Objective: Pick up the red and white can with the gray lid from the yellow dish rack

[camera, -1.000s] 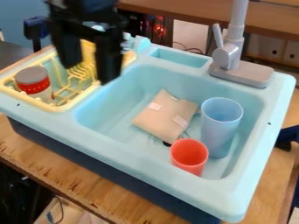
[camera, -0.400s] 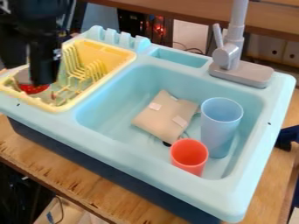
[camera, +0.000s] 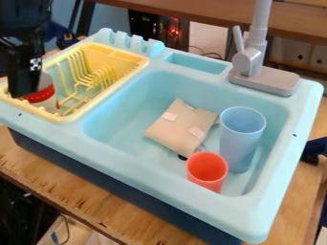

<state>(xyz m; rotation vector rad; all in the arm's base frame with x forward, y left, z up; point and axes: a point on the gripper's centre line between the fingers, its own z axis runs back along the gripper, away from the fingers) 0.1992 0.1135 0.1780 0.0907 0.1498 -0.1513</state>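
Your gripper (camera: pixel 22 89) is hanging over the yellow rack (camera: pixel 116 55), by the jar (camera: pixel 45 99) inside; I cannot tell if it is gripping.

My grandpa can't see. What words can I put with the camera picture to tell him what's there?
A black robot hand hangs at the left, by a red-banded jar in a yellow rack on a toy sink. In the basin are a beige bag, tall blue cup and red cup; a gray tap stands behind.
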